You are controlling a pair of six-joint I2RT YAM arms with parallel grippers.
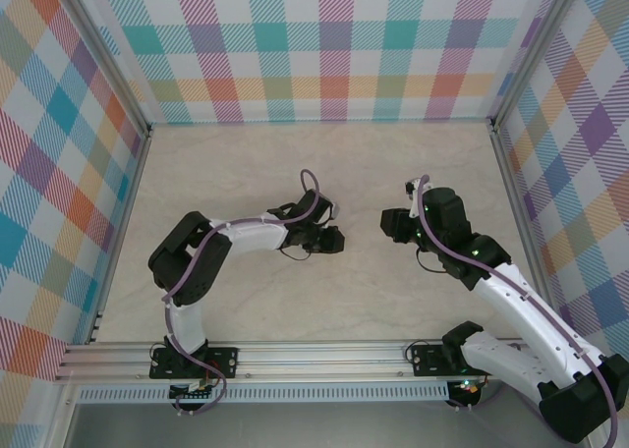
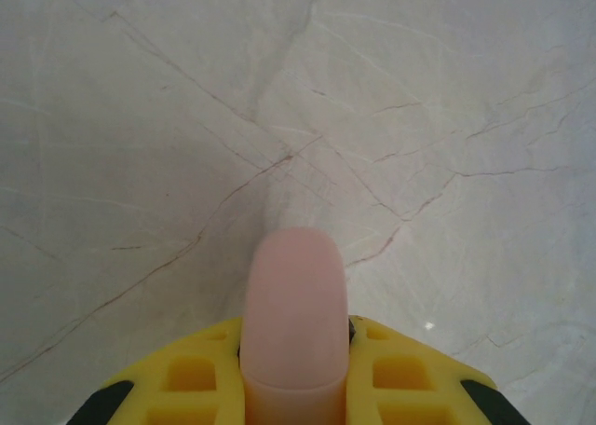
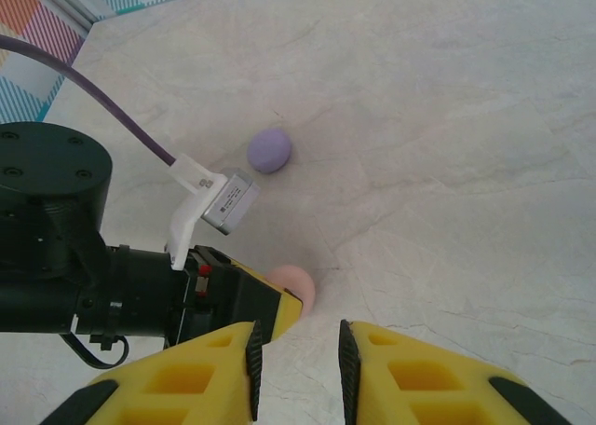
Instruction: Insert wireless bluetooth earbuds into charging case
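Pinched between the two yellow fingers [image 2: 191, 377] of the left gripper [image 2: 296, 350] is one pale pink rounded piece [image 2: 294, 294], bud or case I cannot tell, held over the pale veined table [image 2: 140, 117]. One purple rounded piece [image 3: 269, 150] lies on the table beyond that gripper, apart from it. Facing them, the right gripper [image 3: 298, 360] hovers with its two fingers slightly parted and nothing between.

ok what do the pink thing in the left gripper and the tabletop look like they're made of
Pink piece: probably smooth plastic or silicone, matte with a soft sheen, going by its even colour and rounded end. Tabletop: marble-look, pale with thin dark veins; possibly printed laminate rather than stone.
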